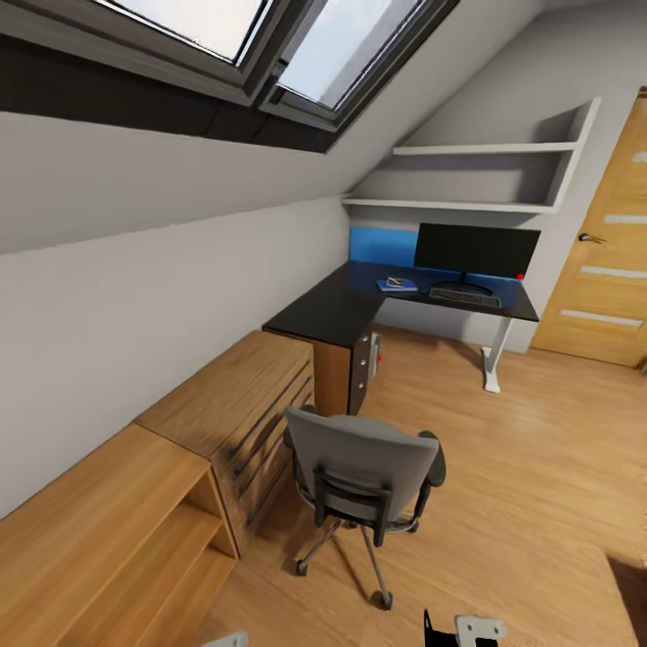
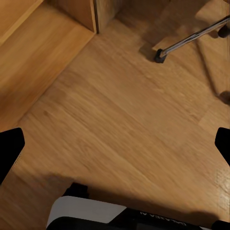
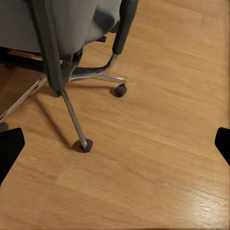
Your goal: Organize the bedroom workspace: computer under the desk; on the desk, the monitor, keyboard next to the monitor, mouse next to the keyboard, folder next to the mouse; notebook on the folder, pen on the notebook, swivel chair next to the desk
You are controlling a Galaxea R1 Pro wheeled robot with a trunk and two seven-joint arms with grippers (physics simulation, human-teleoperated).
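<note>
In the head view the swivel chair (image 1: 364, 463) stands on the floor close in front of me, its back toward me, well short of the desk (image 1: 332, 314). On the desk's far wing stand the monitor (image 1: 476, 250) and, in front of it, the keyboard (image 1: 465, 296). Left of the keyboard lies the blue folder (image 1: 396, 285) with a small pale notebook (image 1: 394, 281) on it. Mouse and pen are too small to make out. The computer (image 1: 374, 356) sits under the desk. My left gripper (image 2: 115, 148) hangs open over bare floor. My right gripper (image 3: 115, 143) is open beside the chair's base (image 3: 76, 108).
A wooden chest of drawers (image 1: 243, 395) and a low shelf unit (image 1: 108, 539) line the left wall under the sloping ceiling. A wooden door (image 1: 602, 261) is at the right. Wall shelves (image 1: 476, 175) hang above the desk. Open floor (image 1: 521, 467) lies right of the chair.
</note>
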